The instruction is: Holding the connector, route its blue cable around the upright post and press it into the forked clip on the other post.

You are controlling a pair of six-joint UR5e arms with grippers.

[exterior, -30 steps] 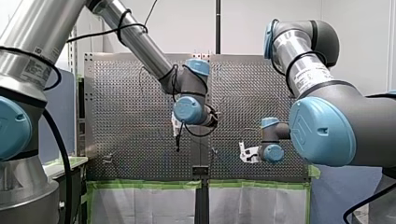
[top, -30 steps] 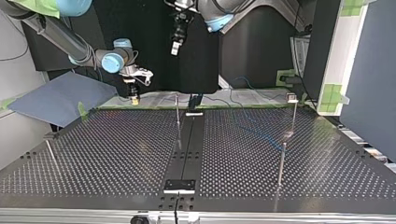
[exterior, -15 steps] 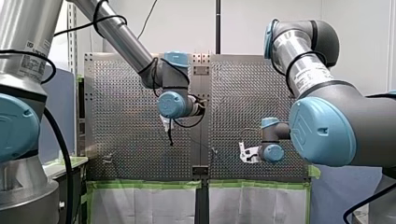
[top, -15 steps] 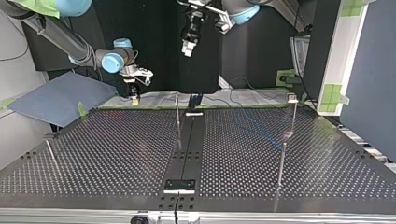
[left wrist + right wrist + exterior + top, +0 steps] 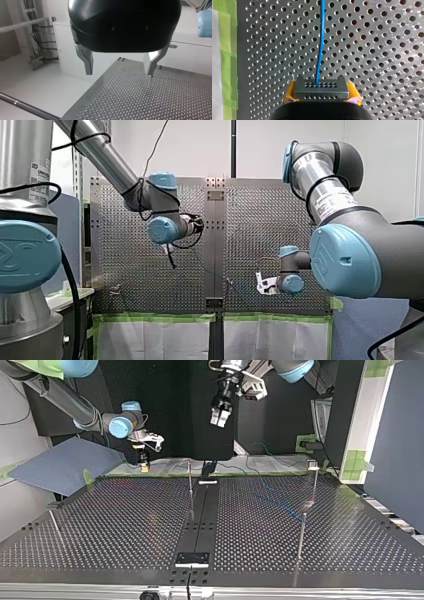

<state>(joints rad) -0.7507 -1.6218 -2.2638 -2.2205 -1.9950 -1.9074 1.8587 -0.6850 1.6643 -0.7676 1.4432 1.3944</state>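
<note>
Above the perforated metal bench [image 5: 150, 100], my left arm's black end effector [image 5: 120, 72] hangs spread wide and empty; at the front view's right, my right arm's yellow-padded end effector [image 5: 321, 93] pinches the dark rectangular connector [image 5: 321, 86], its thin blue cable [image 5: 320, 40] running ahead across the holes.

Robotics lab, probably. Perforated metal table [image 5: 125, 520]; my left arm [image 5: 100, 152], my right arm [image 5: 345, 255], both industrial; green tape [image 5: 150, 318] at 6 o'clock, front view; black screen [image 5: 165, 410] at 12 o'clock, top view.
</note>
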